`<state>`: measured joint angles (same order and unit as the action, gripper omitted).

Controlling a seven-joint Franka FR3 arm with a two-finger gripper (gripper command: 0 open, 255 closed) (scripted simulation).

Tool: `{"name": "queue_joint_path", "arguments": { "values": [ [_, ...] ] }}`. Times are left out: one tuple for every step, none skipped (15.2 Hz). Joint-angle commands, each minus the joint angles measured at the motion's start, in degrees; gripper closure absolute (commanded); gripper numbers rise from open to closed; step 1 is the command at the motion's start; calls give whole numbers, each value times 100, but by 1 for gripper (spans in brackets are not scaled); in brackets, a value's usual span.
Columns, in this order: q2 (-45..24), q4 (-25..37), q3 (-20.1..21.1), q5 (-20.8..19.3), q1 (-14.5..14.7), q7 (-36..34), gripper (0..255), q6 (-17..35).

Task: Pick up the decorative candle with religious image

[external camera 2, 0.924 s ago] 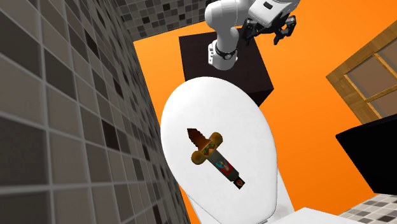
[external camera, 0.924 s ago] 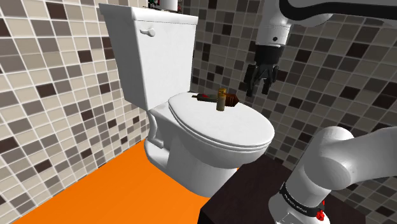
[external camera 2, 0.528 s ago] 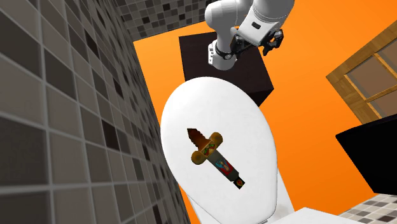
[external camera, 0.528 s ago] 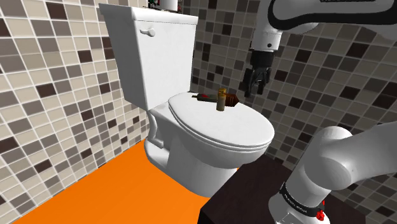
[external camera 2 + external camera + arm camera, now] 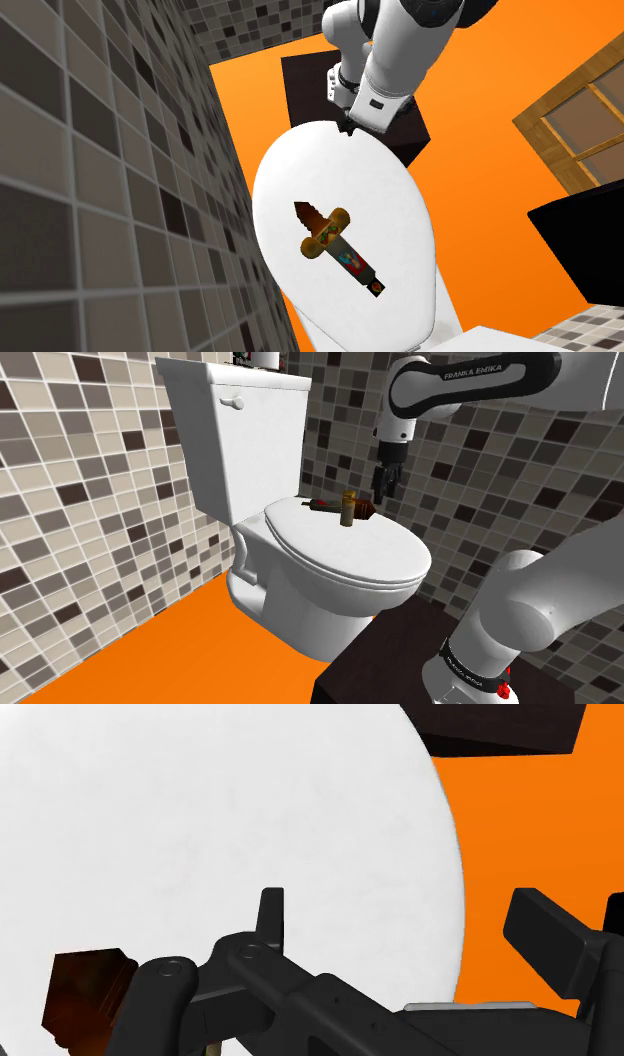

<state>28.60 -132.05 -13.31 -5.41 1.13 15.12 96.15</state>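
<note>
The candle [image 5: 343, 507] lies on its side on the shut white toilet lid [image 5: 310, 547]. It is a slim dark brown piece with a tan crossbar and a small coloured picture [image 5: 347, 256] on its body. My black gripper [image 5: 382, 490] hangs open just above the lid, a short way off the candle's dark end toward the shoulder view's right. From the hand's camera the two fingers stand wide apart with nothing between them, the left one over the lid [image 5: 250, 824] and the right one over the orange floor past its edge. The candle's dark end [image 5: 85, 994] shows beside the left finger [image 5: 272, 912].
The white tank [image 5: 240, 432] rises behind the lid, with mosaic-tiled walls [image 5: 70, 502] on both sides. The dark stand box [image 5: 300, 90] sits on the orange floor [image 5: 190, 662] in front of the bowl. A wooden-framed door [image 5: 580, 110] and a black block [image 5: 580, 245] stand opposite.
The gripper has moved toward the shoulder view's left and closer to the candle, turning as it went. In the second exterior view the forearm now reaches over the lid's edge. The candle has not moved.
</note>
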Motion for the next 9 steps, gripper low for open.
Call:
{"name": "queue_joint_path", "arguments": {
  "values": [
    [-447,179,-174,-68,51,421,0,284],
    [-654,285,-250,-87,73,620,0,391],
    [-866,399,-325,-98,96,818,0,495],
    [-1080,520,-392,-100,116,1018,0,595],
    [-1298,648,-454,-93,132,1217,0,690],
    [-1519,784,-514,-79,150,1416,0,781],
    [-1742,927,-569,-56,166,1614,0,866],
    [-1968,1077,-616,-26,175,1813,0,946],
    [-2195,1235,-655,11,181,2010,0,1020]
  ]
}}
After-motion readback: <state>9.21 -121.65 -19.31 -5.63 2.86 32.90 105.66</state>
